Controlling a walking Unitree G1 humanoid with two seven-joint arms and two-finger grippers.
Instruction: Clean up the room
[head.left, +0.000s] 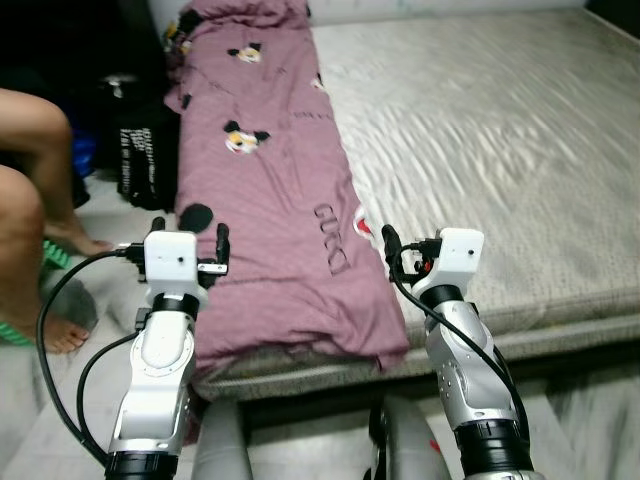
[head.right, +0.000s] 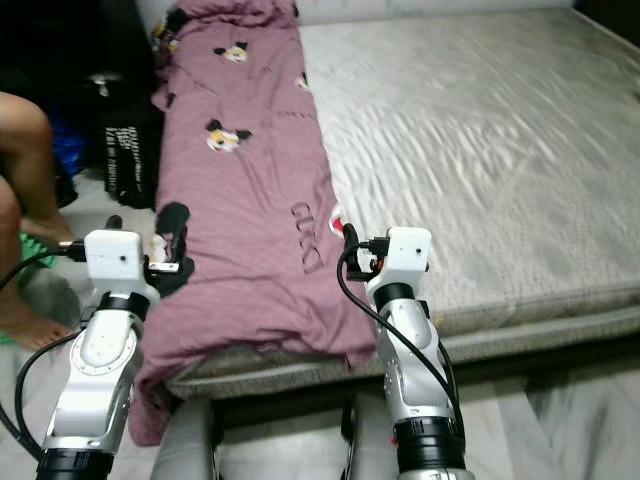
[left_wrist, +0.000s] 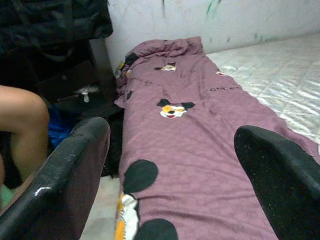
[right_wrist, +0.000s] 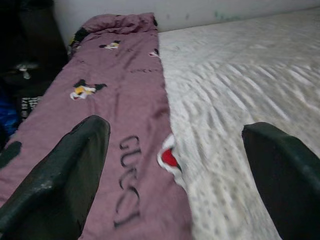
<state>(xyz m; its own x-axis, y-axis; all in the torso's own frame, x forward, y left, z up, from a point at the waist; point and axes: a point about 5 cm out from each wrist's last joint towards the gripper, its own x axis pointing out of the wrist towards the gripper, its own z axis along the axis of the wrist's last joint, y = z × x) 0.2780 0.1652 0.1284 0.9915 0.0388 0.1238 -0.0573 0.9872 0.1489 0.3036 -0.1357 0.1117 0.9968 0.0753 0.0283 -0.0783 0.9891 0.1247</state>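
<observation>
**Two claws waiting over the purple blanket**

A long purple blanket (head.left: 270, 180) is lying along the left side of the bed (head.left: 480, 150), running from 6 o'clock up to 12 o'clock. It is showing cartoon mouse faces and dark letters. The left gripper (head.left: 190, 235) is hovering at the blanket's 9 o'clock edge, with its fingers (left_wrist: 65, 175) spread wide and holding nothing. The right gripper (head.left: 390, 245) is hovering at the blanket's 3 o'clock edge, by the grey mattress, also spread wide. A person's legs (head.left: 30, 190) are bent, sitting, at 9 o'clock, beside a black bag (head.left: 145, 160).
</observation>
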